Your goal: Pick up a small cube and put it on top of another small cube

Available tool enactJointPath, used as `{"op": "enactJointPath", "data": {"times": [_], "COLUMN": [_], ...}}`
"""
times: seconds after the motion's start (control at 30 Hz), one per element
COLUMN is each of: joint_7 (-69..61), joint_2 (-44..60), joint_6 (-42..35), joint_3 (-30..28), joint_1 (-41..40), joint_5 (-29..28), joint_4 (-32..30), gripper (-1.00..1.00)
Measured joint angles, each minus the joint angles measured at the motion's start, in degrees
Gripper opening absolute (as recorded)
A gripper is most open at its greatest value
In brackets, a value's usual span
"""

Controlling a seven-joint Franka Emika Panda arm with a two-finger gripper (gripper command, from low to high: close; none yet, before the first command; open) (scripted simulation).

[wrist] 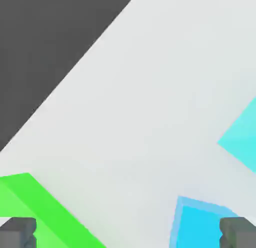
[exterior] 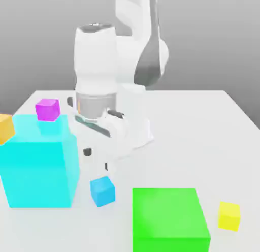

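Standing on a white table [exterior: 203, 129], catalogued as follows. Small blue cube [exterior: 102, 190]: rests on the table top, whole in the exterior view, between the large translucent cyan block [exterior: 38, 164] and the large green block [exterior: 169, 219], just beside the cyan one, apart from both. In the hand view the blue cube [wrist: 200, 224] is cut off by the picture's edge and partly covered by one fingertip [wrist: 239, 232]. Small magenta-purple cube [exterior: 47, 109]: sits on top of the cyan block near its far edge, its base in view. Small orange cube [exterior: 5, 128]: cut off at the exterior view's left edge, pressed against the cyan block's outline. Small yellow cube [exterior: 229, 216]: on the table near the green block, on the exterior view's right. Gripper [exterior: 97, 159]: hangs above the table, just behind the blue cube, fingers spread wide and holding nothing; only dark fingertips are clear against the white arm [exterior: 114, 68]. Cyan block [wrist: 242, 137] and green block [wrist: 40, 212] show as cropped corners in the hand view.
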Motion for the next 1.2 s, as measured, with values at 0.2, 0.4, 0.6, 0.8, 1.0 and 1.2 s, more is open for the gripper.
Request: {"op": "enactJointPath", "data": {"times": [0.2, 0.4, 0.6, 0.8, 1.0, 1.2], "joint_7": [4.7, 4.8, 4.1, 1.2, -7.0, -9.4], "joint_2": [13.9, 17.4, 12.3, 2.0, 5.7, 8.7], "joint_6": [11.3, 14.3, 10.1, 1.5, 2.2, -1.5], "joint_3": [-3.5, -4.4, -3.5, -3.1, -2.8, -4.0], "joint_1": [1.8, 2.8, 2.0, 3.1, 5.2, 4.7], "joint_5": [-3.8, -3.9, -3.0, -1.6, -7.7, -13.2], "joint_4": [0.6, 1.2, 0.4, -1.1, 5.4, 15.4], "gripper": [0.0, -1.0, -1.0, -1.0, -1.0, -1.0]}}
